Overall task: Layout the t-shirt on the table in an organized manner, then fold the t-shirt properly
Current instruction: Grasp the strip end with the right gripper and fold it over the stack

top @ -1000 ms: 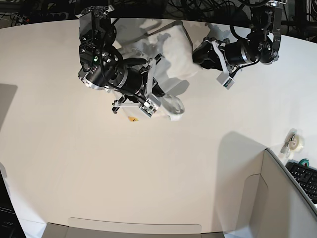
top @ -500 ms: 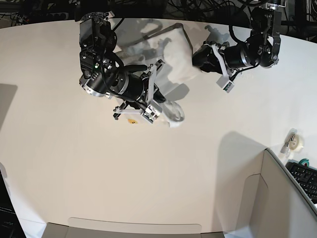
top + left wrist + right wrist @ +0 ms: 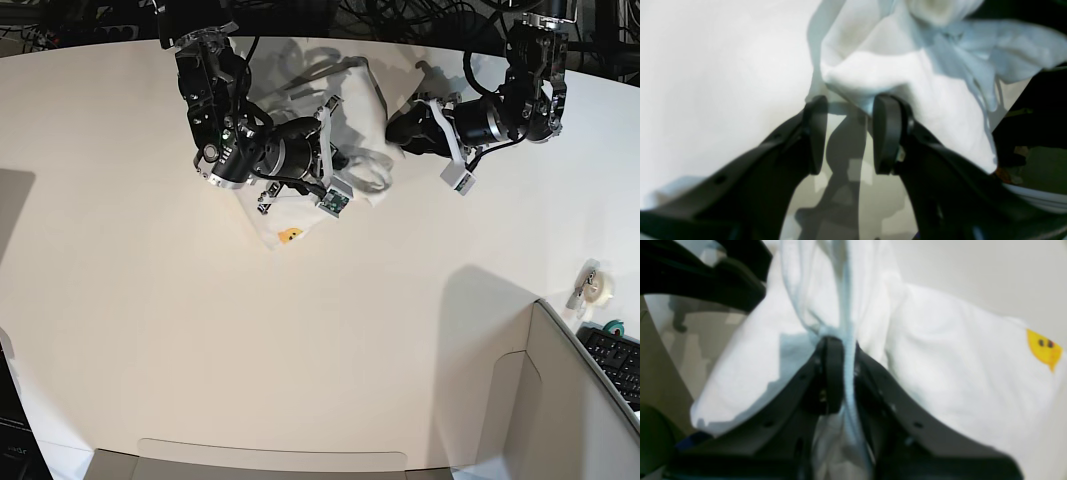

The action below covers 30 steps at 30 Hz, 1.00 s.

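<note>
T-shirt (image 3: 355,125) lies bunched on table (image 3: 300,350); right claw (image 3: 845,373) pinches a fold, left claw (image 3: 846,133) gapes empty just short of the cloth. I'd seat it deeper before spreading.

1. One t-shirt (image 3: 352,100), bunched on one table (image 3: 300,340).
2. Two grippers: the left gripper (image 3: 396,128) and the right gripper (image 3: 345,178).
3. One tape roll (image 3: 598,288).
4. One keyboard (image 3: 620,362), seemingly, cut off at the edge.
</note>
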### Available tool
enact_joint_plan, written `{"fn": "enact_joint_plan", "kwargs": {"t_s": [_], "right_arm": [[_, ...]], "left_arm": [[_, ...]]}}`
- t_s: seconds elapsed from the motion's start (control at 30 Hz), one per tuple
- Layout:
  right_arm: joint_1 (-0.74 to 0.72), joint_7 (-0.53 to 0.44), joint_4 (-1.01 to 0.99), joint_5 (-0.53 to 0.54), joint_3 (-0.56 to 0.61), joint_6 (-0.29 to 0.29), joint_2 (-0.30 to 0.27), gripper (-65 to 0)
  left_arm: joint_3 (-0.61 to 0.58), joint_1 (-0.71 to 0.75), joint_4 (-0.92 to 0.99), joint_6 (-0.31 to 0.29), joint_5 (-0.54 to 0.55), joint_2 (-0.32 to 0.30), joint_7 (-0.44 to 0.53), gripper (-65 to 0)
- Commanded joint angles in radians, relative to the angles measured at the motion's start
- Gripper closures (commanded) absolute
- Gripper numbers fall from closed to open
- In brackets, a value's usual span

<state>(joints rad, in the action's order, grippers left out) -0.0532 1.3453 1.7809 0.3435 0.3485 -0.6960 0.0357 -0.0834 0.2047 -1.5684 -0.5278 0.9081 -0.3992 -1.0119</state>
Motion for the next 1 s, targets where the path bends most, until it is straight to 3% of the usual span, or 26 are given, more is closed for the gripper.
{"fn": "enact_joint_plan", "kwargs": {"t_s": [0.0, 0.33, 0.57, 0.67, 0.97], "right_arm": [[-0.029, -0.011, 0.006, 0.006, -0.001, -0.002, -0.004, 0.0], [-0.033, -0.011, -0.036, 0.006, -0.001, -0.002, -0.004, -1.0], [-0.032, -0.011, -0.028, 0.010, -0.001, -0.002, -0.001, -31.0], [-0.029, -0.011, -0.006, 0.012, -0.001, -0.002, 0.008, -40.4], [-0.049, -0.011, 0.086, 0.093, 0.056, -0.002, 0.026, -43.3]], "left_arm": [[-0.002, 0.008, 0.013, 0.044, -0.119, -0.013, -0.069, -22.7], [-0.002, -0.014, 0.013, 0.044, -0.119, -0.013, -0.072, -22.7], [-0.002, -0.015, 0.013, 0.044, -0.119, -0.013, -0.072, -22.7], [-0.002, -0.015, 0.013, 0.044, -0.119, -0.013, -0.072, -22.7], [-0.002, -0.015, 0.015, 0.044, -0.119, -0.013, -0.072, -22.7]]}}
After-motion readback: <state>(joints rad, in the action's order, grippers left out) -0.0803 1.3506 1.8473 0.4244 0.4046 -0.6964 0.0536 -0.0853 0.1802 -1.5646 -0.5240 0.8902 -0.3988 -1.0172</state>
